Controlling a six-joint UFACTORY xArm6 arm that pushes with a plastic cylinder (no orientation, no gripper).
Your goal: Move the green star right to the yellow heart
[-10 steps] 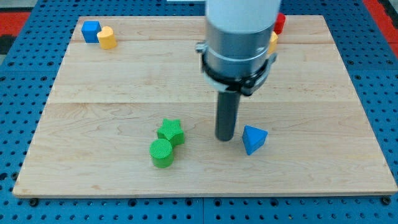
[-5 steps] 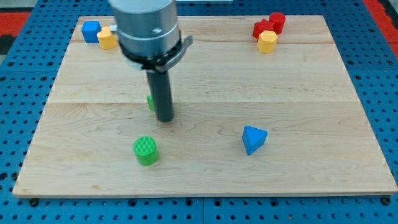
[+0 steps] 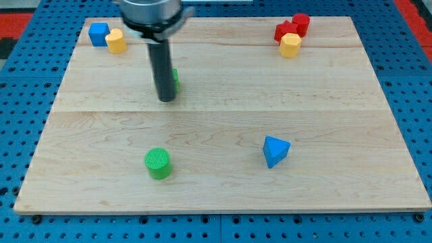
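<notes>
The green star (image 3: 175,78) is mostly hidden behind my rod; only a green sliver shows at the rod's right side, in the upper left part of the board. My tip (image 3: 165,99) rests on the board just below that sliver, touching or nearly touching the star. The yellow heart (image 3: 116,41) lies near the board's top left corner, next to a blue cube (image 3: 99,33), up and to the left of the star.
A green cylinder (image 3: 158,163) stands near the board's bottom edge, left of centre. A blue triangular block (image 3: 275,150) lies at lower right. Red blocks (image 3: 294,27) and a yellow hexagonal block (image 3: 290,45) cluster at the top right.
My rod has swept from beside the blue triangular block to the left and up the board, pushing the green star away from the green cylinder toward the top left.
</notes>
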